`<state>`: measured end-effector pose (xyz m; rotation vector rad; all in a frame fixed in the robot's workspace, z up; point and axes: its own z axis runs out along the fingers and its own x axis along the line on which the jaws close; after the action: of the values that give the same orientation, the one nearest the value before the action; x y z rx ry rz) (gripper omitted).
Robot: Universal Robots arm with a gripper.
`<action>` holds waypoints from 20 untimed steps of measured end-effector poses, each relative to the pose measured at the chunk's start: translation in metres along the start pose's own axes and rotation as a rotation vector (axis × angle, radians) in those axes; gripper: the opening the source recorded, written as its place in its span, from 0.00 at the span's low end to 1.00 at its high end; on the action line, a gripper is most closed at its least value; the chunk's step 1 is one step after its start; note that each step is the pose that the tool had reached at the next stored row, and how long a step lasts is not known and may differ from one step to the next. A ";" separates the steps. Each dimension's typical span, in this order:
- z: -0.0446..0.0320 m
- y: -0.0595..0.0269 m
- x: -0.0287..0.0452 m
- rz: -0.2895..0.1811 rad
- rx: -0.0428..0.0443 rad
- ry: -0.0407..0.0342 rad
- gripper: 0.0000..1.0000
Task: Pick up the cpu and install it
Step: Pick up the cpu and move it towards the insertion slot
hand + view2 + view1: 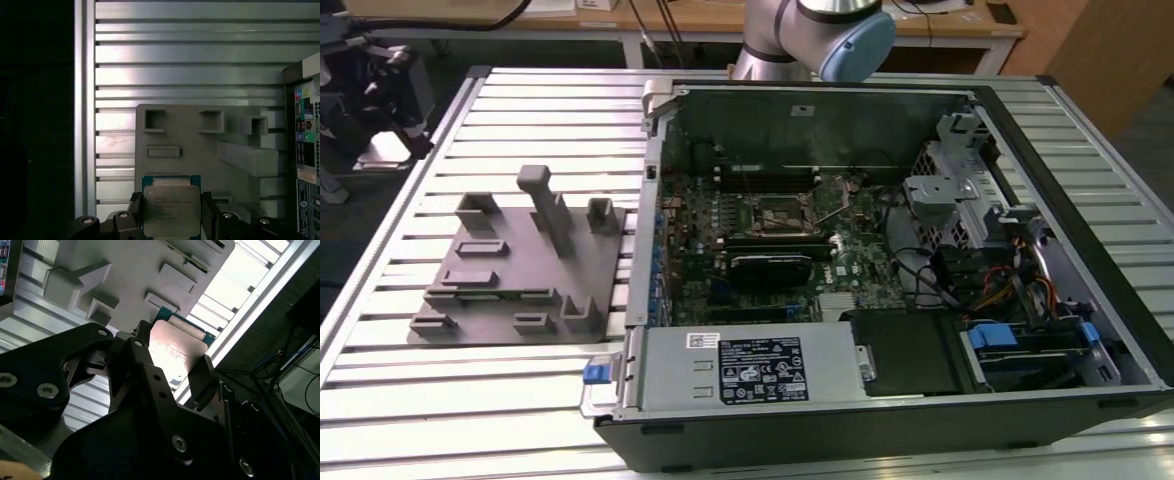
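End effector [171,204] pinching cpu [171,210] by opposite edges, above grey fixture [200,150] on worktop [175,55] | judged: carrying | hold chip level, grip even, no tilt.

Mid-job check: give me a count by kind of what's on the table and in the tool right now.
cpu, clamped between the tool's fingers: 1
tool: 1
grey fixture plate: 1
open computer case: 1
Total: 4
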<state>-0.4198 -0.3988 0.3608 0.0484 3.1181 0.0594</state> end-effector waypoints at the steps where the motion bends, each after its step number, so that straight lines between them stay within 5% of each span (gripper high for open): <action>1: -0.0021 0.0001 0.0000 0.000 0.0000 0.0000 0.55; 11: -0.0273 0.0010 -0.0006 0.000 0.0001 0.0001 0.55; 20: -0.0298 0.0012 -0.0012 0.000 0.0001 0.0002 0.55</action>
<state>-0.4192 -0.3988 0.3906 0.0482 3.1183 0.0593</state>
